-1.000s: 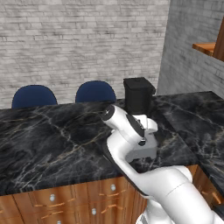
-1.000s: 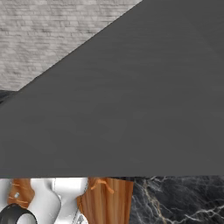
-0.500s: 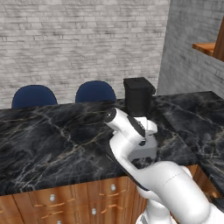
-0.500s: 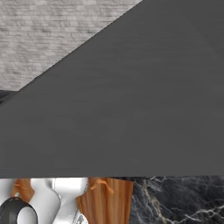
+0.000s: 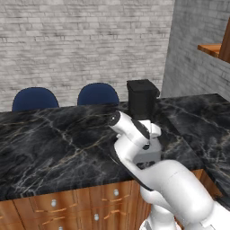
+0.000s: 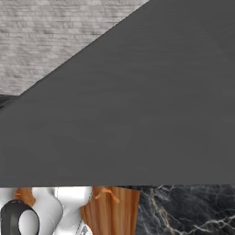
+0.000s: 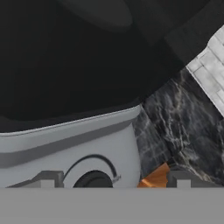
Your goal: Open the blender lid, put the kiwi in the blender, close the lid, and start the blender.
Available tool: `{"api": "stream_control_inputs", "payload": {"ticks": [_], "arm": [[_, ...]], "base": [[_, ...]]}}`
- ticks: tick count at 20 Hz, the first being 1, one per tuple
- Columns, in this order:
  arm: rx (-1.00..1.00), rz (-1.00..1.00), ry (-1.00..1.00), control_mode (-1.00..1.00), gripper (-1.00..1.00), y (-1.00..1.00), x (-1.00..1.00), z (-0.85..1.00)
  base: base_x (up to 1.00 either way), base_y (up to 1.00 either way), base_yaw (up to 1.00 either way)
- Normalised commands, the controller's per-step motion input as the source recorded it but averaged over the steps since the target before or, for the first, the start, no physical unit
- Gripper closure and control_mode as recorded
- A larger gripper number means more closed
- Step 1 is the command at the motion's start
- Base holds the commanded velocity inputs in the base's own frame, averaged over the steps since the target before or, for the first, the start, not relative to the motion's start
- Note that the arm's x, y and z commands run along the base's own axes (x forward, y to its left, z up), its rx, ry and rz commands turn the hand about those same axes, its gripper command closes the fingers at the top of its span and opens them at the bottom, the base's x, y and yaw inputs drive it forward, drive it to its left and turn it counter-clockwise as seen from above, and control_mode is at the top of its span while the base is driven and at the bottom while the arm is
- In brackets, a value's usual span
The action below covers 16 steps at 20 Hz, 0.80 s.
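The blender (image 5: 143, 108) stands on the black marble tabletop (image 5: 54, 139), towards its right-hand part, with the brick wall (image 5: 81, 40) behind it. Its dark square jar rises above the robot's arm (image 5: 134, 134), and the blender lid (image 5: 142, 83) sits flat on top of the jar, closed. The arm bends in right in front of the appliance and covers most of its light-grey base.

From the hand's own camera, the hand (image 7: 113, 181) is very close to the base of the blender (image 7: 65, 148): the grey housing and the top arc of the round black knob (image 7: 94, 179) sit between its two finger tips (image 7: 47, 179). The tips stand spread wide apart, one on each side of the knob, and grip nothing. Above the grey base the dark jar (image 7: 65, 57) looms large.

Two blue chairs (image 5: 98, 94) stand behind the tabletop against the wall. Wooden drawers (image 5: 67, 206) with small round pulls run beneath the tabletop's front edge.
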Motion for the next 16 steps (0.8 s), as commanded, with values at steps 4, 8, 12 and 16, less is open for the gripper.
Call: {"api": "stream_control_inputs", "payload": {"ticks": [4,8,12,16], "arm": [[0.00,0.00,0.00,-1.00,-1.00,0.14,0.02,-0.20],[0.00,0.00,0.00,-1.00,-1.00,0.16,0.06,-0.15],[0.00,0.00,0.00,-1.00,-1.00,0.21,0.06,-0.20],[-0.01,0.00,0.00,-1.00,-1.00,0.47,0.11,-0.31]], "base": [[0.00,0.00,0.00],[0.00,0.00,0.00],[0.00,0.00,0.00],[0.00,0.00,0.00]]}}
